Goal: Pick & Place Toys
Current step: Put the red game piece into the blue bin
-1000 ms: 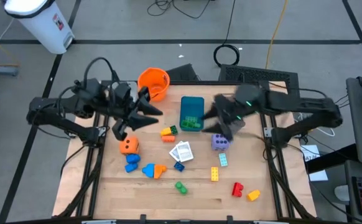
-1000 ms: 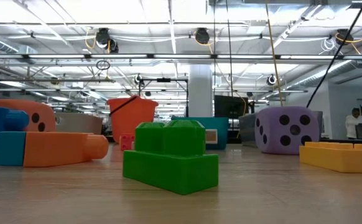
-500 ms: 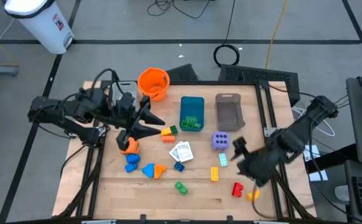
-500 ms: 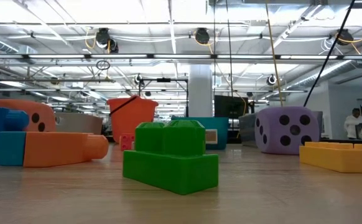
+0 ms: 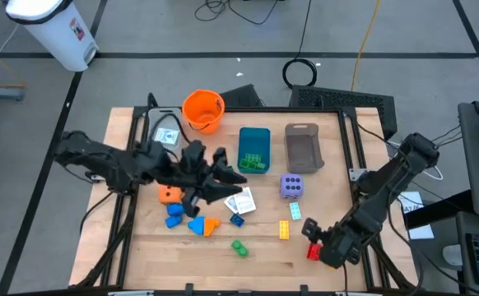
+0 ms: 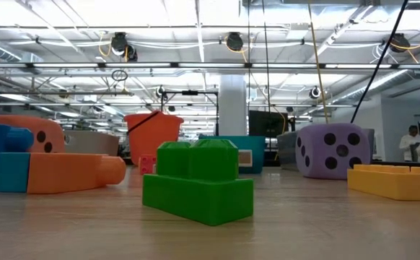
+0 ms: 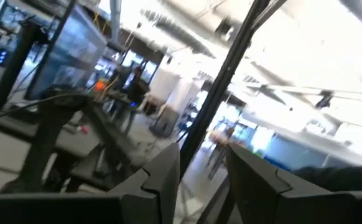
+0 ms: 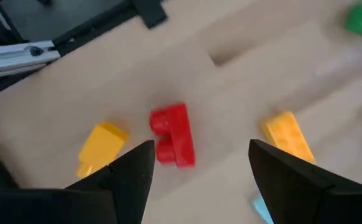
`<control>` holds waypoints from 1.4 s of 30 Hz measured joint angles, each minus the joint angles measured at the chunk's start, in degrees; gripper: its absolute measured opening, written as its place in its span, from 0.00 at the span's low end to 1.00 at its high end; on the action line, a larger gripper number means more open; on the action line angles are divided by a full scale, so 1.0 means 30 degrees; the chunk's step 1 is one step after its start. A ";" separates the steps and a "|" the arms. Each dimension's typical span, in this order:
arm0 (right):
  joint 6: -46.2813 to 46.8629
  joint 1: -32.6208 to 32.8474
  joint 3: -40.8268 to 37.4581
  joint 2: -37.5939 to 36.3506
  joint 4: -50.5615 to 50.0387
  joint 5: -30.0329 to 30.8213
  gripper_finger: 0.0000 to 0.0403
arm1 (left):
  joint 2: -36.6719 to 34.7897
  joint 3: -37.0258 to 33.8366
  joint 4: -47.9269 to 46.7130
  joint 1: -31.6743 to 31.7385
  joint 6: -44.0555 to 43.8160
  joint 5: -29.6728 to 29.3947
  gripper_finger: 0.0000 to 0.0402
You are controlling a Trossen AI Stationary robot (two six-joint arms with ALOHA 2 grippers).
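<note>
The toys lie spread over the wooden table: an orange die [image 5: 169,194], a purple die [image 5: 290,187], white cards [image 5: 241,200], a green brick [image 5: 239,247] and a yellow brick [image 5: 283,230]. A red brick [image 8: 171,134] lies near the near right corner, beside another yellow brick [image 8: 100,148]. My right gripper [image 8: 201,155] hangs open above the red brick, pointing down, clear of it. My left gripper [image 5: 230,176] reaches over the table's middle, just beyond the cards. In the left wrist view my left gripper [image 7: 203,155] points up into the room, open by a narrow gap with nothing in it.
At the far side stand an orange bucket [image 5: 202,111], a teal tray [image 5: 254,140] with green bricks in it and a grey-brown tray [image 5: 303,148]. Blue bricks [image 5: 174,212] and a blue-and-orange brick [image 5: 202,224] lie near the orange die. A person stands in the room [image 6: 414,141].
My right gripper has swung from over the trays toward the table's near right corner, sinking and tipping downward over the red brick. My left gripper has moved from beside the bucket toward the table's middle and a little lower. No toy has moved.
</note>
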 joint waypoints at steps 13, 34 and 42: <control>-0.0653 -0.0092 -0.4476 0.0476 0.4697 -0.0748 0.63 | 0.2076 0.0000 0.2896 -0.1554 -0.1197 -0.3719 0.36; -0.0845 -0.1604 -0.8401 0.0576 1.0223 -0.0741 0.63 | 0.2090 0.0000 0.3696 -0.2233 -0.1742 -0.5309 0.32; -0.0869 -0.2030 -0.8421 0.1443 1.1782 -0.1565 0.54 | 0.2090 0.0000 0.3718 -0.2233 -0.1741 -0.5322 0.32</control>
